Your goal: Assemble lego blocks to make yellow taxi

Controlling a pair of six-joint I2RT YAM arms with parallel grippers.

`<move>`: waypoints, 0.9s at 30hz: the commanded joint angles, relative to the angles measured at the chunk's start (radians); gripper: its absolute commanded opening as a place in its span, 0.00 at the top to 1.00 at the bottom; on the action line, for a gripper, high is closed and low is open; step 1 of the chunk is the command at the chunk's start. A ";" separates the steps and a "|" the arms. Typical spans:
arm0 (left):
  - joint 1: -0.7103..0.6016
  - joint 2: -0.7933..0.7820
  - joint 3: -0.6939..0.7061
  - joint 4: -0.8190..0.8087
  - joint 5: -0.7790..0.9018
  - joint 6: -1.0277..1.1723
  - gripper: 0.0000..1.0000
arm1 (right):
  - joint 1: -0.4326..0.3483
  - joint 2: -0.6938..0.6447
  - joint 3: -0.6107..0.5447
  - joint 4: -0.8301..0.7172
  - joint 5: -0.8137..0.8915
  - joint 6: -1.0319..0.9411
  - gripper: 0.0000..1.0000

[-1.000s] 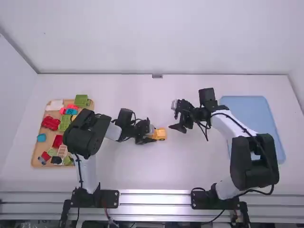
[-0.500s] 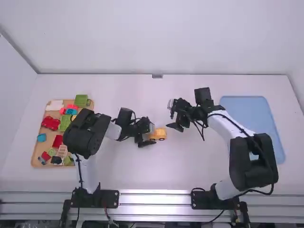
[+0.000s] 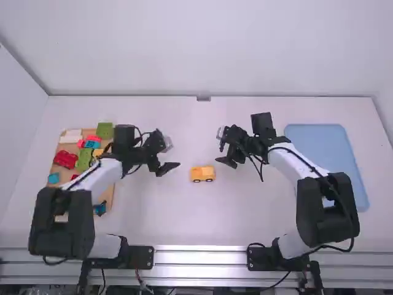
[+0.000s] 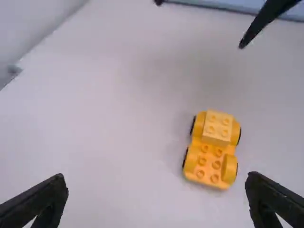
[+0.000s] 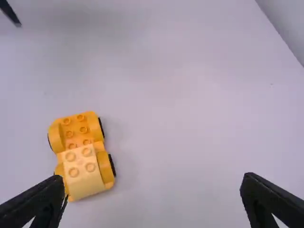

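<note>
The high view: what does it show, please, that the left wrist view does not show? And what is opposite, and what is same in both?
High view: the wooden tray with its loose coloured blocks, such as the red piece, and both arms' bases.

Left wrist view: the round studs on the little car's top, four of them on the paler block at one end.

Both: the yellow car standing on the table between the grippers, the blue tray, and the left gripper with its fingers apart.
</note>
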 commanded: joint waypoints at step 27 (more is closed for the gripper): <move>0.352 -0.502 0.258 -0.581 -1.019 -1.061 0.01 | 0.004 0.004 0.010 0.156 0.024 0.045 0.01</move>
